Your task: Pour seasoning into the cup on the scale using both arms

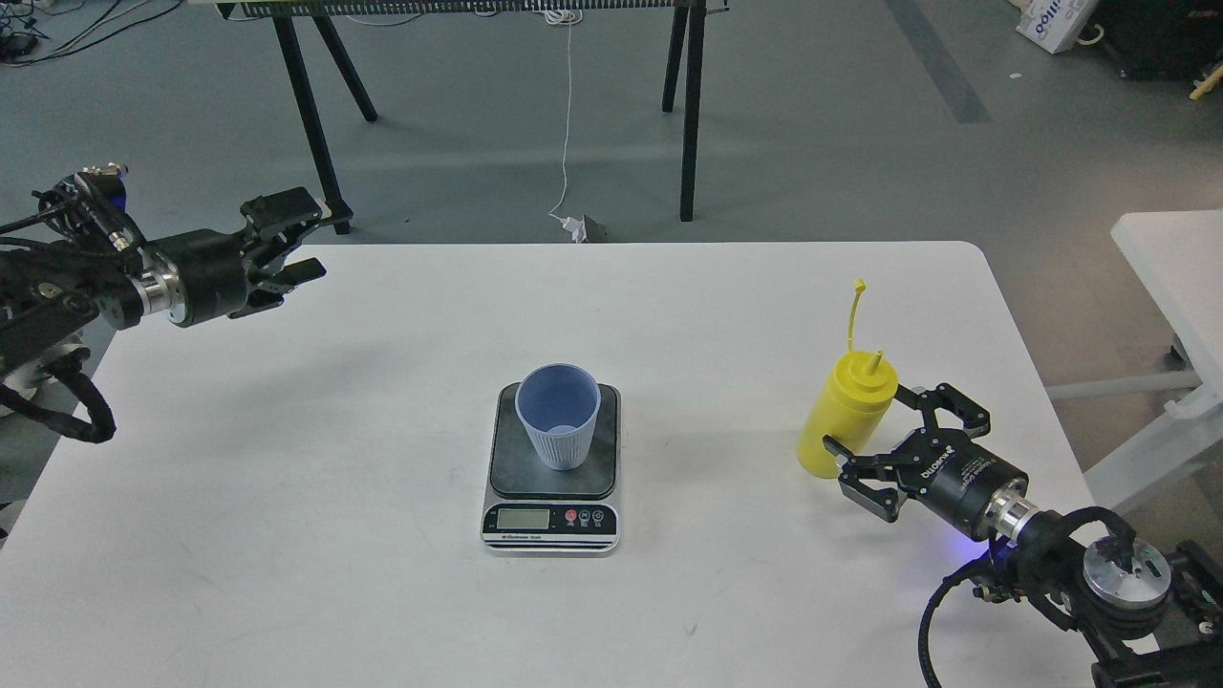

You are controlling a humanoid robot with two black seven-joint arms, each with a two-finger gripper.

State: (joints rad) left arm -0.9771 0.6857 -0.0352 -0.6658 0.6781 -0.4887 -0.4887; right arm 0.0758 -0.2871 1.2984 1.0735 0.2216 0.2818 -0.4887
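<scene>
Head view has the yellow seasoning bottle (846, 416) standing upright on the white desk (334, 497), nozzle up, with its thin cap strap (853, 315) sticking up past the tip. The right gripper (874, 444) is right at it, fingers spread wide on either side of the bottle's lower body. One finger (941, 401) reaches round the far side and the other (865, 473) sits at the near side by the base. Can't quite tell if either is actually touching the plastic, but they're definitely apart and not squeezing it.

Well off from that gripper, toward the middle of the desk, is the light-blue ribbed cup (558, 416), upright on the dark platform of the digital scale (552, 473). Cup looks empty as far as I can see inside. The scale's silver front with the LCD and round buttons faces the camera.

Way over on the other side, the left gripper (287, 244) hangs in the air above the far left corner of the desk, fingers apart, holding nothing, pointing roughly toward the middle. The cup and scale sit between the two grippers, a bit closer to the left one.

Behind the desk, on the grey floor, there's a black-legged stand (690, 105) and a white cable (568, 115) hanging down.
</scene>
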